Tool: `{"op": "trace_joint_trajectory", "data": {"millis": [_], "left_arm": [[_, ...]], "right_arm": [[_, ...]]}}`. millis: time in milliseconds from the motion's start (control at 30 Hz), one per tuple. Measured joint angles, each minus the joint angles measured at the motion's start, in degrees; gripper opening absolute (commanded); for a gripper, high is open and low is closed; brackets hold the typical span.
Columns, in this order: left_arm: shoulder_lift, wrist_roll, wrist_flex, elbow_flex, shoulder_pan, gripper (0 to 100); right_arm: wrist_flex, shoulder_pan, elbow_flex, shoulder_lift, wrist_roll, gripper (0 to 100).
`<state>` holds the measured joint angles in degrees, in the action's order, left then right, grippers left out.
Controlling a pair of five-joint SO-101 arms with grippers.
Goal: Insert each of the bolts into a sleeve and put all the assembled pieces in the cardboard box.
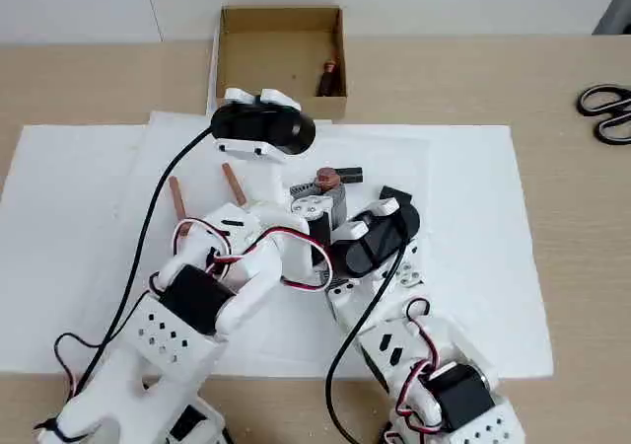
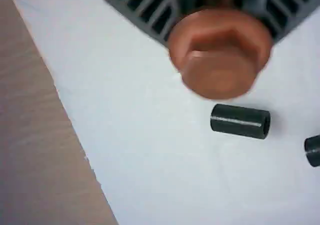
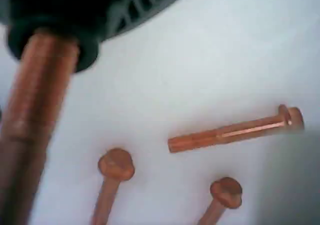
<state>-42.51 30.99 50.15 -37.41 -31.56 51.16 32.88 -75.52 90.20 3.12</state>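
My left gripper (image 2: 219, 15): grasping one bolt (image 2: 220, 60), mid-paper.
My right gripper (image 3: 60, 10): clenched on one sleeve (image 3: 86, 51) around its shaft.
Loose bolts (image 3: 116, 165) (image 3: 235, 131) (image 3: 226, 192): three.
Loose sleeves (image 2: 240, 120) (image 2: 313, 150): two.
Cardboard box (image 1: 281, 15): far, one assembled piece (image 1: 328, 74).
Surface: white paper (image 1: 473, 266), wooden table (image 1: 99, 79), scissors (image 1: 606, 109) far right.

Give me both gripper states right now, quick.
Left gripper: closed, holding a bolt by its head end.
Right gripper: closed, holding a sleeve with the bolt's tip at its mouth.

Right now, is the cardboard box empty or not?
Not empty: the cardboard box holds one sleeved bolt, leaning against its right wall in the high view.
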Motion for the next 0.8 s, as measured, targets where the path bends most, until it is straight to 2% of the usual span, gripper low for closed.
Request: {"op": "trace_joint_trajectory", "data": {"millis": [300,467,800], "left_arm": [[-0.53,-0.97,-0.09,-3.16,-0.97,1],[-0.62,-2.11,2.81,-3.34,-3.52,1],[-0.62,-3.34,9.58,-3.52,-4.40,1]], "right_arm": [[0.00,0.09,-0.26,-0.09,0.00,0.3],[0.00,-0.18,-0.26,-0.09,0.09,0.3],[0.00,0.18,-0.18,-0.09,0.18,0.3]]}}
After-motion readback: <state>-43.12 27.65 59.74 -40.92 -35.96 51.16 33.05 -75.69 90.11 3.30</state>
